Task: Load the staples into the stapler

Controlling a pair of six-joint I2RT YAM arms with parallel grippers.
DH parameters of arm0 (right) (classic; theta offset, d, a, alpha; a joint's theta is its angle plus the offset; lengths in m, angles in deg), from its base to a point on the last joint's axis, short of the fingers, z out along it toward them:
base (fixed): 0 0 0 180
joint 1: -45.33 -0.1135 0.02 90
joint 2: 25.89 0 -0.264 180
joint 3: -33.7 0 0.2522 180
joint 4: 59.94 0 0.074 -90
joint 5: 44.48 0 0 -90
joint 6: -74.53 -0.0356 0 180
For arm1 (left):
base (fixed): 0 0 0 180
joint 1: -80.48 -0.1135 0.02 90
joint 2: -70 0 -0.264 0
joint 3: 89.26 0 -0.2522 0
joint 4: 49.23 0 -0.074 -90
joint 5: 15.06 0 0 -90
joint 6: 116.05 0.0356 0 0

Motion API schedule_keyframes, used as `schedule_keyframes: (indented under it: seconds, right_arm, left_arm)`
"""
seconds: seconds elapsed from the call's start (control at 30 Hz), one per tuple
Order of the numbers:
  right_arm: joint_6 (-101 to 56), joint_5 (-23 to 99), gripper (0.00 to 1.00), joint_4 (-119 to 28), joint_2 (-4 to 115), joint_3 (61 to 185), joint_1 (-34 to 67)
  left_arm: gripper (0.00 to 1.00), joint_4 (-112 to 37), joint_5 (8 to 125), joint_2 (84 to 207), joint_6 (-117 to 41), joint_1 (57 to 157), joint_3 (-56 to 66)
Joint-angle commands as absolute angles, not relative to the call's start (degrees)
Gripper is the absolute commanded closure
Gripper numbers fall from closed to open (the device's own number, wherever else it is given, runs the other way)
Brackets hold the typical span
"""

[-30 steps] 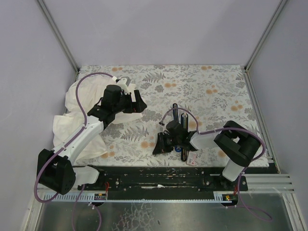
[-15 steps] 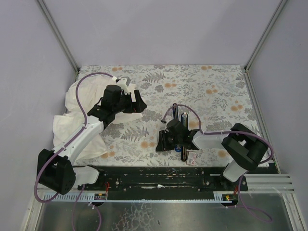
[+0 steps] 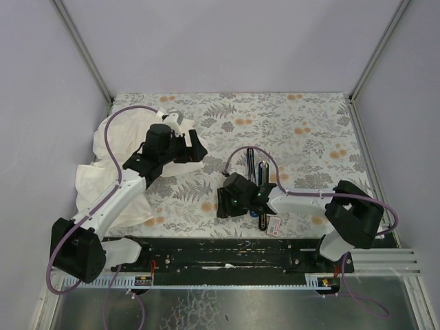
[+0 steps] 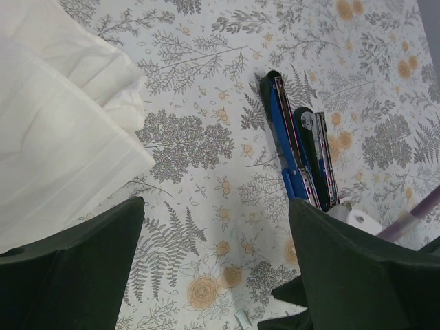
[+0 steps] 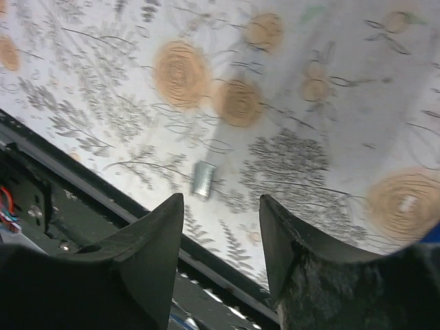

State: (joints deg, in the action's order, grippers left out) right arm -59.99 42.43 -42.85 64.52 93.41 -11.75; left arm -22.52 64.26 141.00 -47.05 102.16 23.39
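My left gripper has its fingers wide apart, and there is nothing in them. It hangs over the flowery mat, right by the edge of the white cloth.

My right gripper is down low over the mat, near the front edge. Its fingers are apart too, and they hold nothing. The staple strip lies flat on the mat, just past the gap between those fingers. I cannot tell how high the fingers are above it.

The stapler lies open on the mat, with its blue part and its black part side by side. From the top it is just behind the right gripper. The staple box sits on the mat near the front edge, just beside the right arm.
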Motion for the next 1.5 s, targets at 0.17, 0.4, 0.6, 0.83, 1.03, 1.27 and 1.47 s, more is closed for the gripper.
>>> schedule_keyframes:
  seconds: [0.17,0.4,0.6,0.83,1.03,1.27,1.47]
  right_arm:
    - [-66.93,53.41,0.46,-31.73,73.99,106.59,-19.55]
    - [-66.91,57.65,0.52,-26.69,77.31,111.23,-21.81]
    - [-66.28,58.95,0.59,-25.15,79.2,113.06,-22.7]
    - [-65.54,61.78,0.67,-21.89,81.71,115.64,-24.15]
    - [-65.24,63.49,0.77,-20.03,82.63,116.49,-24.59]
    - [-63.63,63.62,0.81,-24.15,76.05,112.69,-23.55]
    - [-59.89,53.51,0.81,-35.81,64.14,103.32,-14.54]
  left_arm:
    - [0.15,-26.25,68.94,136.6,-47.84,101.64,24.6]
    - [0.14,-26.32,68.77,135.79,-47.97,101.6,24.59]
    - [0.14,-26.33,68.7,135.08,-47.94,101.5,24.59]
    - [0.14,-26.33,69.37,134.31,-48.13,101.32,24.77]
    - [0.14,-26.18,70.48,133.54,-48.38,101.23,25.02]
    - [0.14,-25.76,73.11,131.7,-49.19,101.23,25.63]
    - [0.13,-26.27,71.11,124.38,-56.26,101.22,31.79]
